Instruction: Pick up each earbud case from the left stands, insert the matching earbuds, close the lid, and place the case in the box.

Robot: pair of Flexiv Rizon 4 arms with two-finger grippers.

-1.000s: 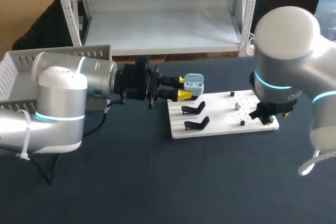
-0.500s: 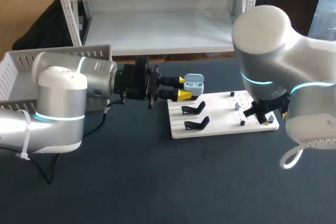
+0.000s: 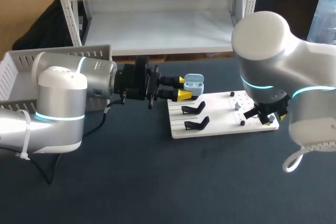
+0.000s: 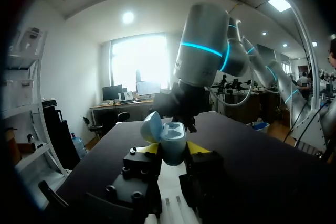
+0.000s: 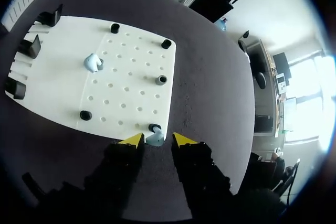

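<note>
Five pegs [image 5: 161,80] stud the board [image 5: 63,87], one just ahead of the right tool [image 5: 157,141], spread around an earbud [image 5: 155,139]. Left tool [image 4: 173,150] clamps an open case [image 4: 172,132].

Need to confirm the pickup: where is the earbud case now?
In the head view, the earbud case, lid open, is held in the left gripper by the far left corner of the white board.

I see the table [image 3: 131,182] covered by a dark blue-grey cloth, matte and smooth, spanning the head view from side to side. The table's far edge runs straight across. Light lies soft and even on the cloth; both wrist views show the same dark covering
</note>
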